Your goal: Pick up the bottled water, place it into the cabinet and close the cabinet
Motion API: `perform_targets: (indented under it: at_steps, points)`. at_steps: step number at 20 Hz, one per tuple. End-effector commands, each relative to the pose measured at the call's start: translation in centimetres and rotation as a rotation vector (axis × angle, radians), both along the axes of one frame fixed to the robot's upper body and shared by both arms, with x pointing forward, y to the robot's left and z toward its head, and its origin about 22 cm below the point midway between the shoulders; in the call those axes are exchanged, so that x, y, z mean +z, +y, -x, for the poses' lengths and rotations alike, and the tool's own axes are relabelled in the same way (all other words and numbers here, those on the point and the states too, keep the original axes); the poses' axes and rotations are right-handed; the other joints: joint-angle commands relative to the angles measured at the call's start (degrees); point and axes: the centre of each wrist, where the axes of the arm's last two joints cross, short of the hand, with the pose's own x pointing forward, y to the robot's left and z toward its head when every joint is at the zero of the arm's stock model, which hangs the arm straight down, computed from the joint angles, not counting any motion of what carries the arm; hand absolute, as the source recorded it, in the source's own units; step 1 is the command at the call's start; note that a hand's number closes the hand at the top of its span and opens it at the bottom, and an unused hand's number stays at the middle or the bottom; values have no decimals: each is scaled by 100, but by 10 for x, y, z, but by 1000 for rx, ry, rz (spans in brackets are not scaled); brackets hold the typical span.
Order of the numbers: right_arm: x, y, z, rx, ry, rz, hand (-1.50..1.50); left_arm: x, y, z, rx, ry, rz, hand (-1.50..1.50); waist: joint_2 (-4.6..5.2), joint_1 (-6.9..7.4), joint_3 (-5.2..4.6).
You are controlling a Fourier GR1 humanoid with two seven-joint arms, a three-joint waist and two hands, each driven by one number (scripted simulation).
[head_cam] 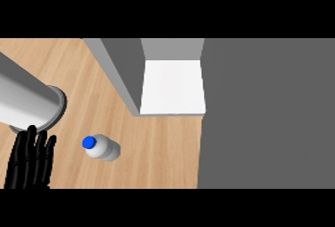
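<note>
The water bottle (104, 149) stands on the wooden table (157, 150) in the lower left part of the view. It is seen from above, so its blue cap (89, 142) shows at its upper left and its pale body to the right and slightly below that. Nothing touches it. Just to its left, with a strip of bare wood between, the left robot hand (27, 164) comes up from the lower edge. Its fingers are straight, held close together and pointing up the view, and it holds nothing. Its fingertips reach almost to the round end of a thick grey cylinder (26, 104), which slants in from the upper left and covers that corner of the table. Up and to the right of the bottle is the cabinet (124, 75). Its grey side wall runs diagonally down the view and ends near the front edge of a white inner floor (173, 86). That white inside lies open to view. From the bottle to that front edge the wood is bare. A wide dark grey panel (268, 115) fills the whole right side, from the top of the scene to the bottom. It borders the white floor on its right and cuts off the table there. Whether it is the cabinet's door or its top cannot be told.
</note>
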Motion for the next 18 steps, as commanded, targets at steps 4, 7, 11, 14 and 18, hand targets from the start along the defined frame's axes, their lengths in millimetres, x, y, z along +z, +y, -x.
perform_targets:
  at_steps: [4,7,11,14,18]
  points:
    - [21,0,30,-9,-31,-9,-150,-43,17,-7,106,37,-5,-150,-5,-33,-4]
    - [28,4,29,-17,-35,-27,-150,-62,27,-26,122,67,-9,-150,19,-23,-9]
    - [26,0,39,-10,-47,10,-150,-80,37,-23,118,81,-2,-150,1,-51,-5]
    - [24,-2,42,12,-55,8,-150,-111,34,-33,114,104,21,-150,3,-69,-5]
    - [23,-6,44,-6,-46,16,-150,-149,44,-28,127,110,32,-150,6,-44,-8]
